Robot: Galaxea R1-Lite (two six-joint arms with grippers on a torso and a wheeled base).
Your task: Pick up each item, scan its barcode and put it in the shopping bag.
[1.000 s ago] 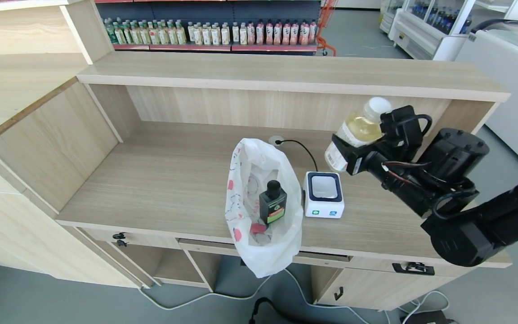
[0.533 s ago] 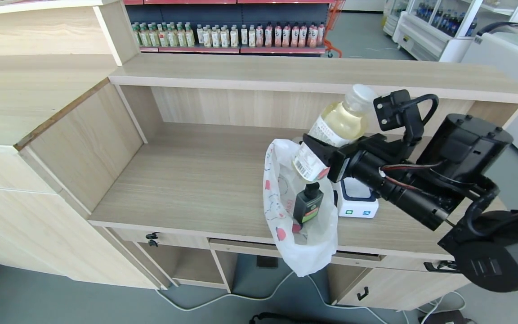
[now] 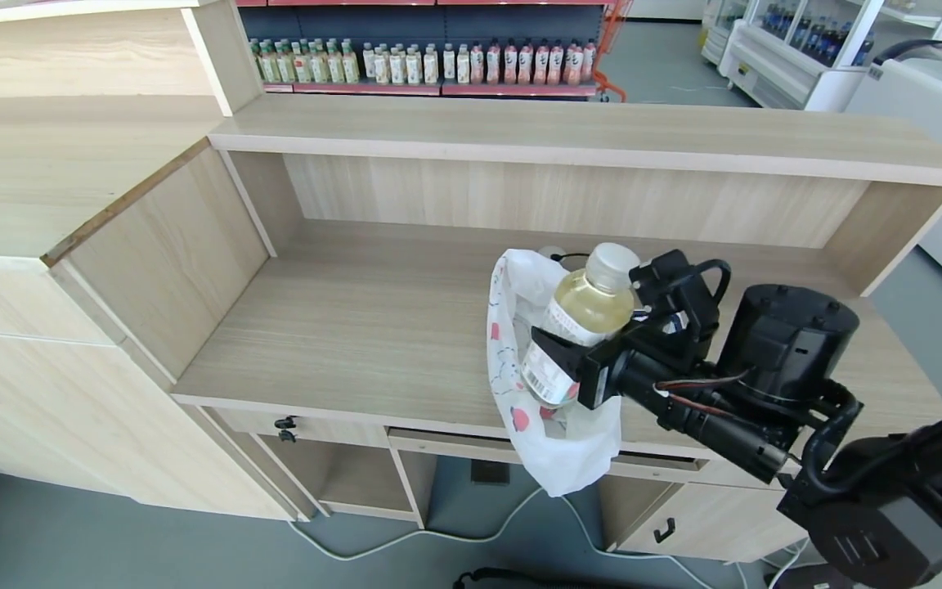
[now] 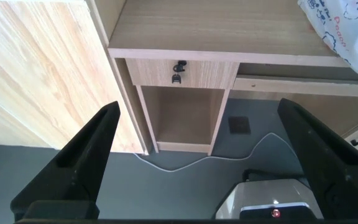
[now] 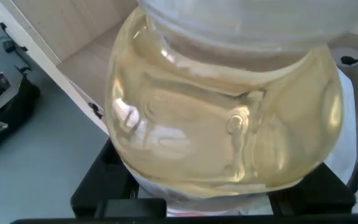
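Right claw pinches a clear plastic bottle of yellow drink at the white plastic shopping bag mouth, whose limp rim could snag it.

The bottle is clear plastic with pale yellow drink inside, a white cap and a white label with a barcode near its base. It's clamped around the lower body by the right gripper, tilted with the cap up and leaning far-right, base dipping into the mouth of the shopping bag. That's white plastic with red and blue prints, open, sagging over the counter's near edge.
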